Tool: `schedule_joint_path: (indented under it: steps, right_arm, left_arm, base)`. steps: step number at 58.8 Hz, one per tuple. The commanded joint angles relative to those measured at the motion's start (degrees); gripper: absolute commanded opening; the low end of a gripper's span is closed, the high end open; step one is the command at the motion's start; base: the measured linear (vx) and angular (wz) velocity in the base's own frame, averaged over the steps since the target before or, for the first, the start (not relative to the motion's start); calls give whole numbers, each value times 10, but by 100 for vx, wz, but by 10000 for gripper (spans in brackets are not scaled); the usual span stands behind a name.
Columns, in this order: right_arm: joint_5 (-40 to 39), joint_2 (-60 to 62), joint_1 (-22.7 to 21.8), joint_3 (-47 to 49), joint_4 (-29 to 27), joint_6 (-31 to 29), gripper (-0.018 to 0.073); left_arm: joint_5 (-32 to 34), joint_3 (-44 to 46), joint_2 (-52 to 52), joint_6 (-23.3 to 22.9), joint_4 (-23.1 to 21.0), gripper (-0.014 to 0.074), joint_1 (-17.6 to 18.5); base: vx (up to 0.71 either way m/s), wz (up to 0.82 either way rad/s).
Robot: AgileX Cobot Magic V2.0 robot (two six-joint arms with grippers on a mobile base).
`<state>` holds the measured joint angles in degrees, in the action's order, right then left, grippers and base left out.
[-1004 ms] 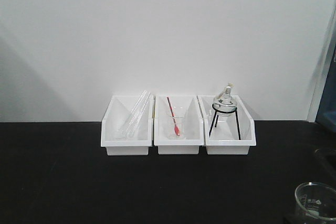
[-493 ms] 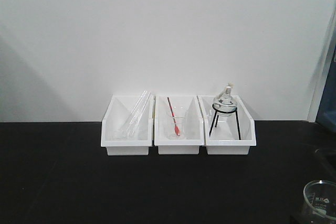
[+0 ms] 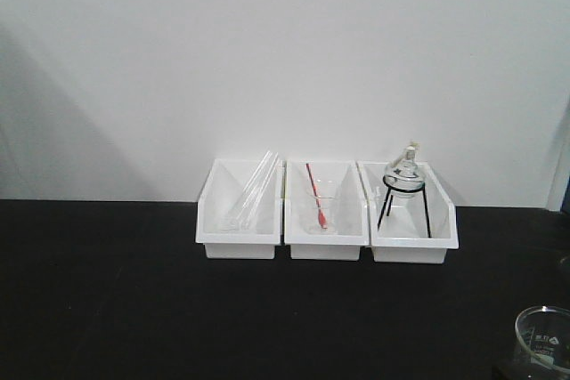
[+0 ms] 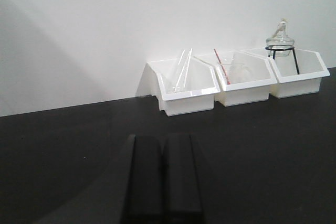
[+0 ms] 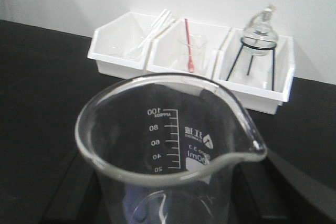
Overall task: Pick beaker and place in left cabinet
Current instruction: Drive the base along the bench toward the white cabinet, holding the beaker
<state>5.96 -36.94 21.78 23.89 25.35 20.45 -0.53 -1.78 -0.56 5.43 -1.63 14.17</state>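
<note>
The beaker, clear glass with a pour spout and white printed marks up to 100, fills the right wrist view. My right gripper is shut on it, with dark fingers showing on either side of the glass. In the front view the beaker sits at the bottom right corner, above the black table. My left gripper hovers low over the table, its two black fingers pressed together and holding nothing. The left cabinet is out of view.
Three white bins stand in a row against the white wall. The left bin holds glass tubes, the middle one a clear beaker with a red-handled tool, and the right one a round flask on a black tripod.
The front view has swung left, so the bins now sit further right in the picture. The held beaker is still at the frame's corner.
</note>
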Motion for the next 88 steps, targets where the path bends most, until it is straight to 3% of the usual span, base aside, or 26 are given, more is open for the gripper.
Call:
schedule_joint_path:
  steps: [1, 88]
  right_arm:
    - [-41, 2, -3, 18, 4, 2, -4]
    - [-41, 2, -3, 18, 4, 2, -4]
  left_arm:
    - [48, -9, -11, -1, -5, 1, 3]
    - [48, -9, -11, -1, -5, 1, 3]
  base:
    - [-5, 25]
    - [-8, 49]
